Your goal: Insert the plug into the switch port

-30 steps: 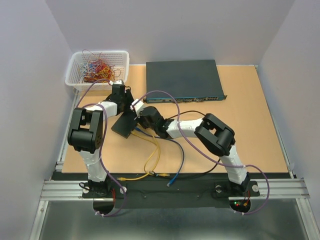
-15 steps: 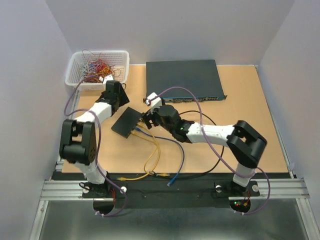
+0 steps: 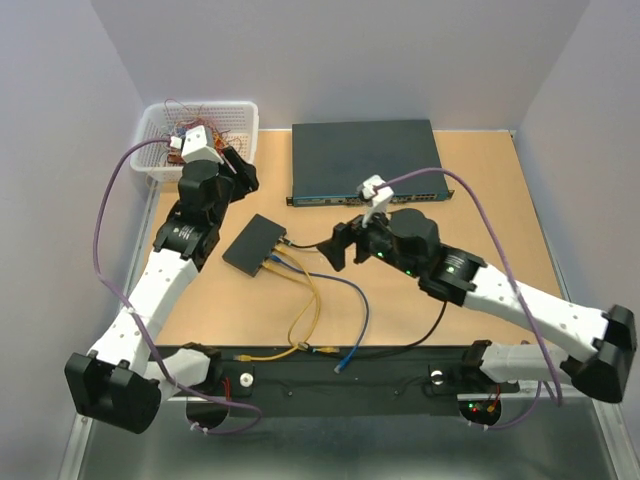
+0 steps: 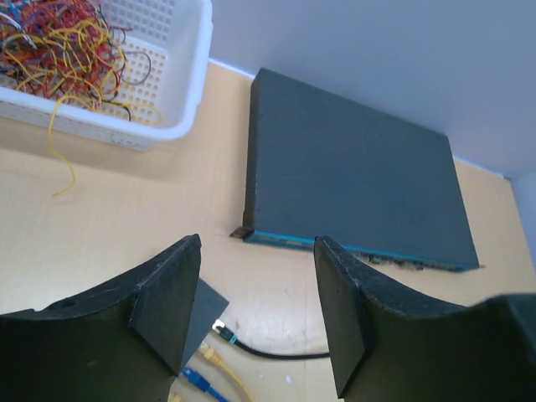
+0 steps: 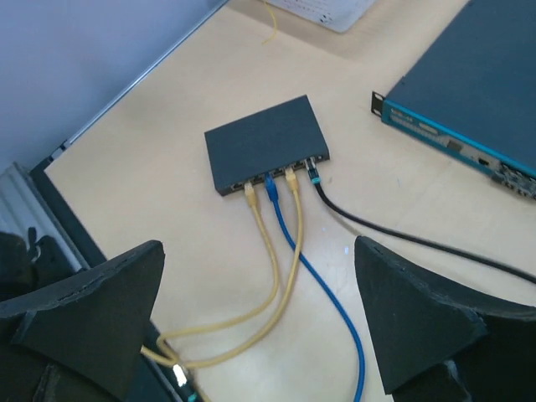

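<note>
The small black switch box (image 3: 255, 245) (image 5: 264, 151) lies left of the table's middle, its switch port row (image 5: 276, 177) facing the near right. A black cable's plug (image 5: 315, 177) (image 4: 224, 332) with a teal collar sits in the end socket, beside two yellow plugs and a blue one. My right gripper (image 3: 338, 248) (image 5: 260, 251) stands open a short way right of the box, with nothing between its fingers. My left gripper (image 3: 243, 172) (image 4: 255, 318) hangs open above the box's far side, near the basket, and holds nothing.
The large dark grey-blue rack switch (image 3: 365, 160) (image 4: 352, 180) lies at the back. A white basket (image 3: 150, 160) of coloured wires stands at the back left. Yellow cables (image 5: 272, 276), a blue cable (image 5: 335, 301) and the black cable (image 5: 402, 239) trail towards the near edge.
My right gripper opened and drew back to the right, away from the box. The left gripper lifted off the box towards the basket. The black plug stays in its socket.
</note>
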Controlling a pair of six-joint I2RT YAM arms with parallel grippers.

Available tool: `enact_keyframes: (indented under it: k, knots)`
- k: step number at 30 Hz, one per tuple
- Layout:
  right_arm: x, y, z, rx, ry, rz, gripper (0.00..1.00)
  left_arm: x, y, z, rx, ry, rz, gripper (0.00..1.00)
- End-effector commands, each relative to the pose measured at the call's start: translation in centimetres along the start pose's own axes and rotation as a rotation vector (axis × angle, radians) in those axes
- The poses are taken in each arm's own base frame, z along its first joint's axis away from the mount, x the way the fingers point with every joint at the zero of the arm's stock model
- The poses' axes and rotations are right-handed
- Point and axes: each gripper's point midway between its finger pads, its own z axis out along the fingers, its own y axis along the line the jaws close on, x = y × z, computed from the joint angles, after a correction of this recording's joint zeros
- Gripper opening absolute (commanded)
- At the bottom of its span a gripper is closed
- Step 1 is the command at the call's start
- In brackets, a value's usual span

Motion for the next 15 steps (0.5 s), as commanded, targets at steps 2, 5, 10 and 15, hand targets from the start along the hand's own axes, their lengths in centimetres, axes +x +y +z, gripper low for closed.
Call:
enact_keyframes:
  k: [2,5,10,15]
  knots:
    - [0.1,-0.2,-6.5,-0.004,0.040,0.087,1.00,1.9,-0.8,-3.8,0.095,0.133,0.084,0.67]
    - [-0.6,-0.2,-9.3,-0.020,0.005,0.133,1.00,3.5,-0.1,-5.7,0.128,0.172,0.142,0.67]
    - [0.8,-0.6,-11.7,-0.028,0.013,0.177,1.00,4.7,1.7,-7.5,0.124,0.156,0.194,0.67]
    - [1.3,-0.8,-12.8,-0.028,0.018,0.217,1.00,4.1,1.4,-9.1,0.184,0.078,0.186,0.67]
